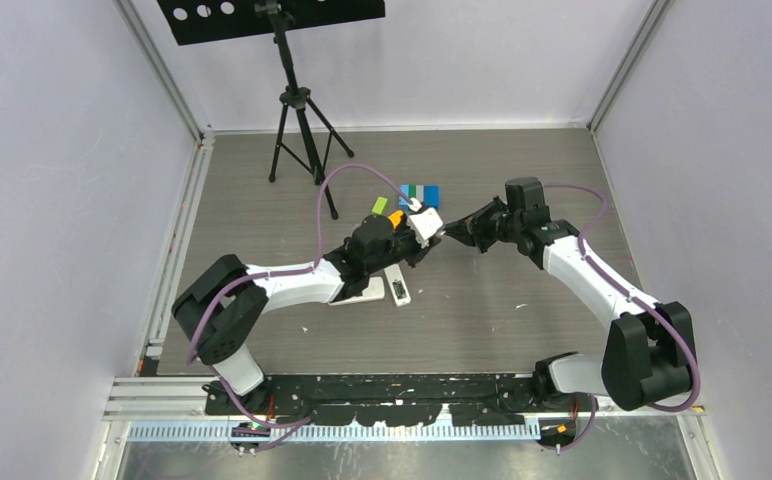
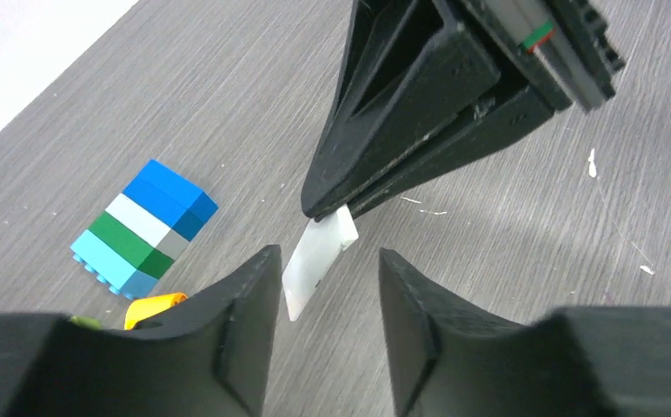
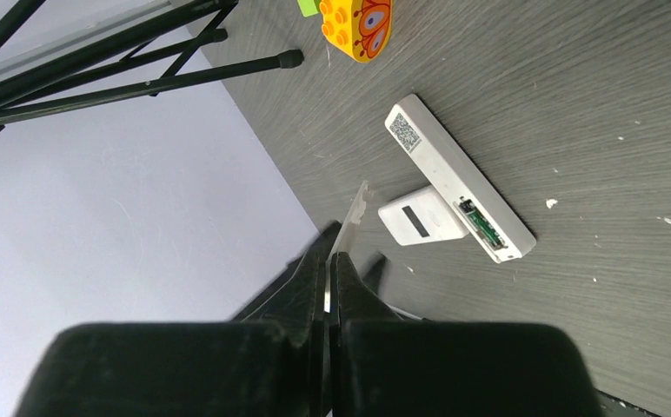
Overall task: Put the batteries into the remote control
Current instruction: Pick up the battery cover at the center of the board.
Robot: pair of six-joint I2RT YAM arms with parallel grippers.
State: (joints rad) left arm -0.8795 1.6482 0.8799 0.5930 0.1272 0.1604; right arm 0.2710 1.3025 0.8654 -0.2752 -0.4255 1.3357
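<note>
Over the tabletop [image 1: 522, 180], right gripper [image 2: 325, 208] pinches tight a white plate [image 2: 313, 265] (left gripper [image 2: 328, 256] part-open, empty).

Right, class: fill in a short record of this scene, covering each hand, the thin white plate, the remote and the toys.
left hand: open, fingers apart, plate between them
right hand: shut, pinching one end of the thin white plate and holding it above the table
remote: white, flat on the table, slot at one end uncovered
smaller white piece: on the table, against the remote's side
toys: block stack in blue, white and green; orange block; both on the table
batteries: none clearly seen
</note>
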